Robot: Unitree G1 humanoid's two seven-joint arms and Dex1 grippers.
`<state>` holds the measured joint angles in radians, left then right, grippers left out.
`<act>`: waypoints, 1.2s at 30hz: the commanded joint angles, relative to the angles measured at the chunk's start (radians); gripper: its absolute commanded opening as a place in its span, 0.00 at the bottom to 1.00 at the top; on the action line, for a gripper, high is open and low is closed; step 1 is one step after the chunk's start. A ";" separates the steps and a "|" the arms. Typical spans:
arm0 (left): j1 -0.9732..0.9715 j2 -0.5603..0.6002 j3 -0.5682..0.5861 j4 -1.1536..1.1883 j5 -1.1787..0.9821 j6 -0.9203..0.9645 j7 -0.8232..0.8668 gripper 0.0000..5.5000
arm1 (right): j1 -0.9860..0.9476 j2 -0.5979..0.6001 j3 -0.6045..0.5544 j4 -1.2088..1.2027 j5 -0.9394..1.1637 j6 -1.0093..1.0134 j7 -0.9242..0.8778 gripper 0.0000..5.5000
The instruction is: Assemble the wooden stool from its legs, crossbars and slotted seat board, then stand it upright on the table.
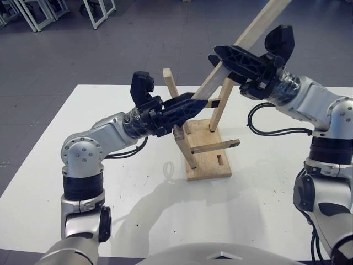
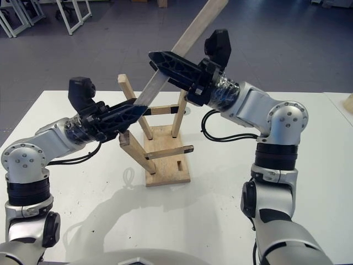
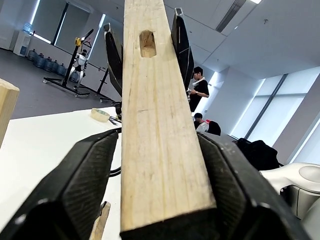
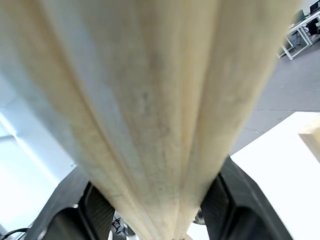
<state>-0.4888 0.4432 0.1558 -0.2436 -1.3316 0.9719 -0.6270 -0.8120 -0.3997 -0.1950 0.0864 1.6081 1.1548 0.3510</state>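
Left gripper [image 1: 203, 102] pinches the lower end of a long pale wooden leg [image 1: 255, 28]; the right gripper [image 1: 219, 58] is clamped on it higher up. This leg slants above the flat, slotted, light wooden seat board [image 1: 212, 165]. Three more legs [image 1: 170, 83] and two crossbars [image 1: 216, 146] stand on the board. Open white table [image 1: 265, 210] surrounds the board, its edges well apart.

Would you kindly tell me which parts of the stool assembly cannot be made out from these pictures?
1. Upper end of the held leg: cut off by the top edge in both eye views.
2. Its lower end: hidden behind the left gripper in the eye views, so its distance from the seat board is unclear.
3. Right wrist view: the leg lies blurred against the lens, clamped by the right gripper; any mortise there is unreadable.
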 commanded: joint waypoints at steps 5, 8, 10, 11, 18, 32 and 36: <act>-0.088 0.028 0.097 0.103 0.049 -0.070 0.016 0.77 | -0.079 -0.118 -0.085 0.094 -0.164 -0.064 0.079 0.37; -0.066 0.036 0.182 0.104 0.044 -0.113 0.065 0.84 | -0.011 -0.227 -0.094 0.074 -0.291 -0.095 0.172 0.37; -0.013 0.028 0.231 0.072 0.046 -0.140 0.109 0.91 | 0.098 -0.307 -0.078 0.032 -0.416 -0.166 0.293 0.37; 0.024 0.018 0.244 0.049 0.049 -0.149 0.129 0.93 | 0.154 -0.336 -0.069 0.025 -0.474 -0.205 0.353 0.37; 0.214 -0.087 0.215 -0.068 0.140 -0.253 0.223 1.00 | 0.406 -0.278 0.046 0.295 -0.901 -0.900 0.908 0.37; 0.317 -0.139 0.128 -0.043 0.235 -0.300 0.178 1.00 | 0.330 -0.180 0.182 0.445 -0.971 -1.206 1.263 0.37; 0.326 -0.142 0.106 -0.024 0.278 -0.314 0.170 1.00 | 0.354 -0.137 0.179 0.405 -0.972 -1.193 1.262 0.37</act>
<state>-0.1665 0.3022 0.2727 -0.2807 -1.0791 0.6652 -0.4538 -0.4593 -0.5503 -0.0171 0.5253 0.6352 -0.0395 1.6043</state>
